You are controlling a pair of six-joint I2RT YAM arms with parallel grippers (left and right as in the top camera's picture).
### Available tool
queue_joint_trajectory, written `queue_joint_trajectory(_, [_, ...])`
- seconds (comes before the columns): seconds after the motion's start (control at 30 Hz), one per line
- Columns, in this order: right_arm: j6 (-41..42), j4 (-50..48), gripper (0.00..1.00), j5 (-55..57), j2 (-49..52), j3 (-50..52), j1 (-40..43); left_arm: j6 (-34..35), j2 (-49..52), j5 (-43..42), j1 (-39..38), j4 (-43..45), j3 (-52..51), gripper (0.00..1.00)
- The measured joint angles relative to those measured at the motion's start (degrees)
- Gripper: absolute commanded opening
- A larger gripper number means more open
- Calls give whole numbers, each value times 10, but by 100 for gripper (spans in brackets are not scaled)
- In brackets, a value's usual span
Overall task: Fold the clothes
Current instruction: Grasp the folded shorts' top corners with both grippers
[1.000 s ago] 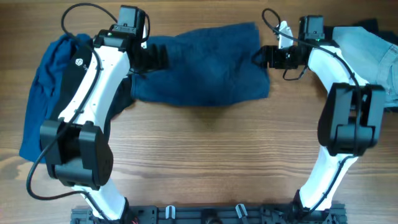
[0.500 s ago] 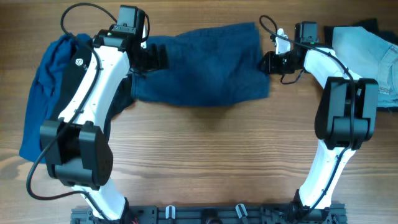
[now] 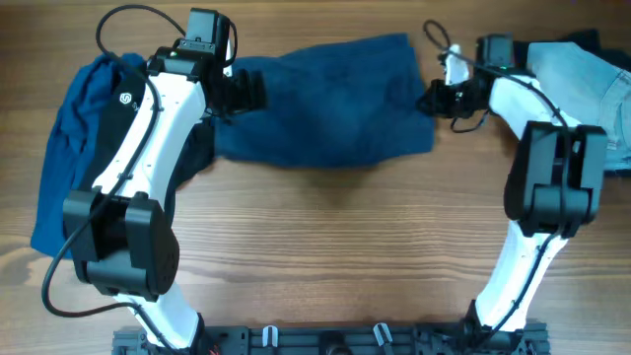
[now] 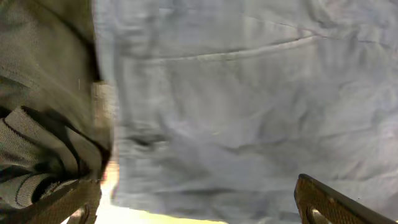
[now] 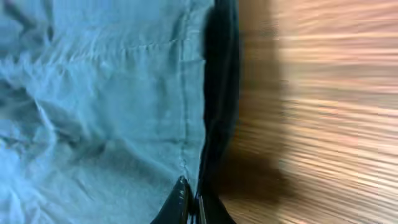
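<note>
The dark navy-blue shorts (image 3: pixel 325 104) lie spread flat at the back middle of the wooden table. My left gripper (image 3: pixel 258 91) is at their left edge, open. In the left wrist view the cloth (image 4: pixel 236 112) fills the frame, and the left gripper (image 4: pixel 199 208) has its fingers wide apart over it. My right gripper (image 3: pixel 429 99) is at the shorts' right edge. In the right wrist view the right gripper (image 5: pixel 193 202) is pinched shut on the hem of the shorts (image 5: pixel 99 106), with bare wood to the right.
A royal-blue garment (image 3: pixel 64 138) is heaped at the far left, with a dark one (image 3: pixel 197 153) partly under my left arm. Pale-blue denim (image 3: pixel 582 74) lies at the back right, over something black (image 3: pixel 587 39).
My right gripper has shut on the shorts' right hem and drawn that edge slightly to the right. The left arm has stayed still and open.
</note>
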State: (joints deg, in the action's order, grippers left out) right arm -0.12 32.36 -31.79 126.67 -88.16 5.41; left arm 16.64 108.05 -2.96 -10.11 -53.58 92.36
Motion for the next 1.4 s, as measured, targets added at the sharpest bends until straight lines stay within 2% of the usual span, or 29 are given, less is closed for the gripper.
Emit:
queue_joint_trajectory(0.23, [-2,29,4,-1,0,-33,58,0,0,0,0,0,0,100])
queue_joint_trajectory(0.4, [-13,37,4,-1,0,-34,59,0,5,-11,1,-4,0,100])
queue_joint_trajectory(0.63, [-17,38,3,-1,0,-34,59,8,62,-72,26,-11,0,100])
queue_joint_trajectory(0.9, [-23,40,4,2,0,-34,59,6,110,-118,41,59,0,100])
queue_joint_trajectory(1.27, [-26,46,4,19,0,-34,67,6,175,-138,43,152,3,99])
queue_joint_trajectory(1.4, [-26,45,4,21,0,-34,73,6,177,-143,43,166,3,94])
